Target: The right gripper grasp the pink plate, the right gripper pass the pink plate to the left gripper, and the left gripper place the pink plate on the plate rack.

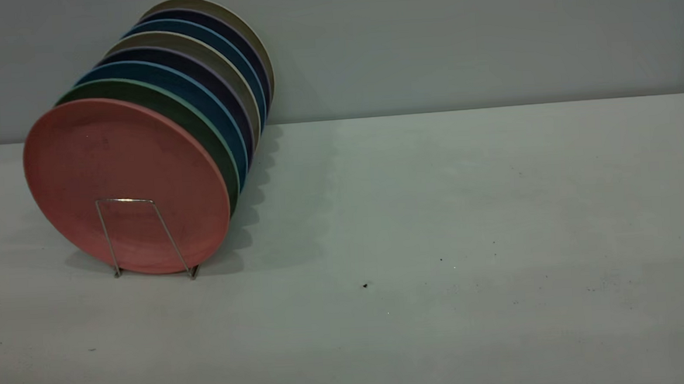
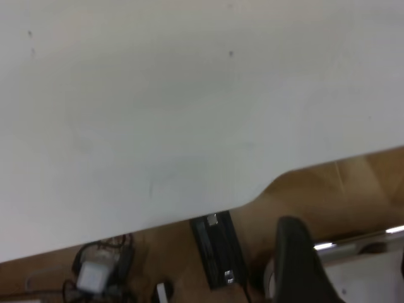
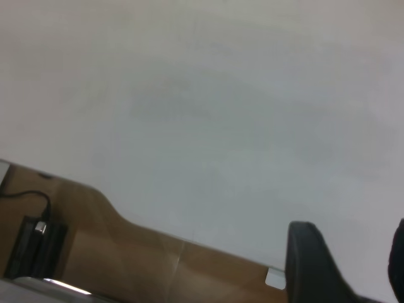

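The pink plate (image 1: 125, 180) stands on edge at the front of the plate rack, leaning against the green plate (image 1: 138, 92) behind it. One silver wire loop of the plate rack (image 1: 126, 200) shows in front of it. Neither gripper shows in the exterior view. The left gripper (image 2: 350, 265) hangs beyond the table's edge; one black finger (image 2: 297, 259) shows with a wide empty gap beside it. The right gripper (image 3: 353, 259) is at the table's edge, with one finger (image 3: 309, 259) and a sliver of the other showing, apart and empty. No plate shows in either wrist view.
Several more plates, blue (image 1: 196, 88), dark and beige (image 1: 218, 58), fill the rack toward the back wall. The grey table (image 1: 436, 210) stretches to the right of the rack. Below the table's edge lie a brown floor, cables and a black box (image 2: 218, 249).
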`<action>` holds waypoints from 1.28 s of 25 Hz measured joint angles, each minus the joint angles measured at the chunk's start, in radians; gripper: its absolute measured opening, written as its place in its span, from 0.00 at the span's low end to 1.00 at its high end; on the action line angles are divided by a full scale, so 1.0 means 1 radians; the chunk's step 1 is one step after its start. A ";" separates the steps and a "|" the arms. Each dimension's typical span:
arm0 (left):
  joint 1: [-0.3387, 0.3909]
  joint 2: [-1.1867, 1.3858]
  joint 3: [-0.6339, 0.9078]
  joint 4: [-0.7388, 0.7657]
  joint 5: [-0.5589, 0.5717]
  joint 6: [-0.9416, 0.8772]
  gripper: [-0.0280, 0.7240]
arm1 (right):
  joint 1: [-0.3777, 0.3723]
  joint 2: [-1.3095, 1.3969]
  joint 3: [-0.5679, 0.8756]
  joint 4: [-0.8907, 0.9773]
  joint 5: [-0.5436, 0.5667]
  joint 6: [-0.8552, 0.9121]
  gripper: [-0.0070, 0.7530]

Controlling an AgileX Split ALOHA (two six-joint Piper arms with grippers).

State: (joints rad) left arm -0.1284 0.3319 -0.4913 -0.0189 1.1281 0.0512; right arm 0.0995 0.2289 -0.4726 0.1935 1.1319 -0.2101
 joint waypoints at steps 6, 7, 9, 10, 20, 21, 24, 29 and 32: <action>0.000 -0.109 0.005 0.001 -0.006 -0.009 0.60 | 0.000 0.000 0.000 0.002 0.000 0.001 0.43; 0.000 -0.121 0.005 0.001 -0.006 -0.009 0.60 | 0.000 -0.004 0.000 0.002 0.000 0.001 0.43; 0.000 -0.146 0.005 0.001 -0.006 -0.010 0.60 | -0.003 -0.034 0.000 0.002 0.000 0.001 0.43; 0.000 -0.155 0.005 0.001 -0.006 -0.010 0.60 | -0.007 -0.063 0.000 0.005 0.000 0.001 0.43; 0.017 -0.197 0.005 0.001 -0.005 -0.012 0.60 | -0.039 -0.246 -0.004 0.006 0.019 0.001 0.43; 0.035 -0.205 0.005 0.001 -0.005 -0.012 0.60 | -0.039 -0.246 -0.004 0.006 0.019 0.001 0.43; 0.079 -0.256 0.005 0.001 -0.005 -0.012 0.60 | -0.039 -0.246 -0.004 0.006 0.019 0.001 0.43; 0.113 -0.350 0.005 0.000 0.008 -0.013 0.60 | -0.039 -0.246 -0.005 0.006 0.020 0.001 0.43; 0.114 -0.353 0.005 0.000 0.010 -0.013 0.60 | -0.039 -0.247 -0.006 0.006 0.021 0.001 0.43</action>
State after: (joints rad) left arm -0.0139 -0.0215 -0.4861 -0.0192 1.1380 0.0381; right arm 0.0607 -0.0182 -0.4786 0.1992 1.1533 -0.2091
